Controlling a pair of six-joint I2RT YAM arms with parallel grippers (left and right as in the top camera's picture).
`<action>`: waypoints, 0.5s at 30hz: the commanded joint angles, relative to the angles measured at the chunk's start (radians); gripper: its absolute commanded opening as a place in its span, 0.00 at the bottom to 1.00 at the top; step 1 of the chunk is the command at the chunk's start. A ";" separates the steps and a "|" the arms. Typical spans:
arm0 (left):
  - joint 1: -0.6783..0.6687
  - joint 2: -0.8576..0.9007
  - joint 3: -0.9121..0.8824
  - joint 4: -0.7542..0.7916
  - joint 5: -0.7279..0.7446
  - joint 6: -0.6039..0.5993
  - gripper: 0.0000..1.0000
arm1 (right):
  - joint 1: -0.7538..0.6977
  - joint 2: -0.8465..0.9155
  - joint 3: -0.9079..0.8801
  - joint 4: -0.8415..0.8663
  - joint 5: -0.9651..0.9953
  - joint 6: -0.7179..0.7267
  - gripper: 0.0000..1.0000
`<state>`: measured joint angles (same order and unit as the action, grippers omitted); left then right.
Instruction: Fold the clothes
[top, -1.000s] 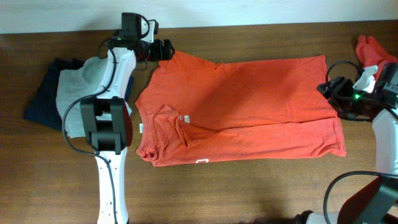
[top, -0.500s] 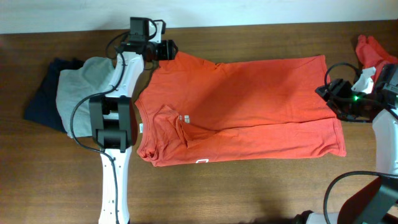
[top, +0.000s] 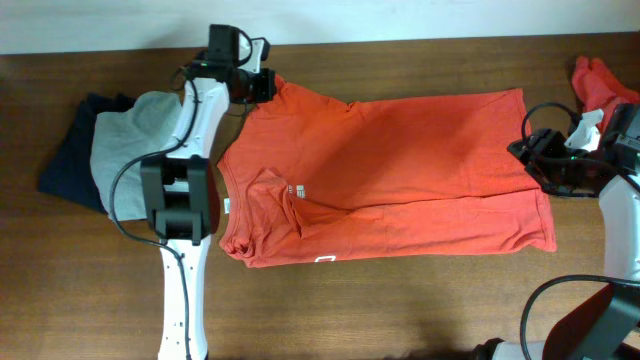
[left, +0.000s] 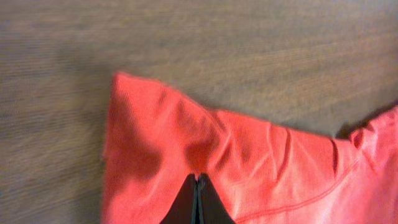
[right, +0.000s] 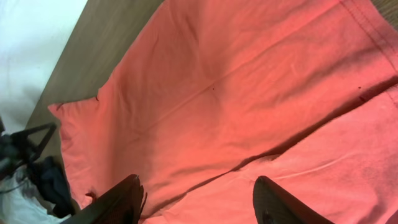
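Orange-red T-shirt (top: 400, 170) spread on bench (top: 400, 310). Left claw (left: 198, 186) pinched shut on far-left sleeve. Right claw (right: 196, 199) wide over right hem, seemingly not gripping. Grasp step; next: left claw opens, then closes again.

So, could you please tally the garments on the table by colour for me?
Orange-red: 2, the spread T-shirt and a bunched garment
Grey garment: 1
Navy garment: 1
Total: 4

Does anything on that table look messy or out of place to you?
Yes. The orange-red T-shirt lies slightly askew, with wrinkled, bunched cloth around its collar. A second red garment sits crumpled at the right edge of the table.
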<state>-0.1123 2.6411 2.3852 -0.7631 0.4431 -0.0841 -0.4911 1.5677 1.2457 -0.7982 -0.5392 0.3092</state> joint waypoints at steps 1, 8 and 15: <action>0.003 -0.124 0.046 -0.085 0.041 0.042 0.01 | -0.005 -0.011 0.013 0.010 0.028 -0.014 0.62; -0.020 -0.159 0.043 -0.116 -0.142 0.101 0.25 | -0.005 -0.011 0.013 0.023 0.027 -0.013 0.62; -0.023 -0.061 0.042 -0.010 -0.171 0.100 0.76 | 0.020 -0.011 0.013 0.020 0.027 -0.014 0.62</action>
<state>-0.1410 2.5210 2.4218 -0.7963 0.3157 -0.0032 -0.4870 1.5677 1.2457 -0.7784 -0.5209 0.3092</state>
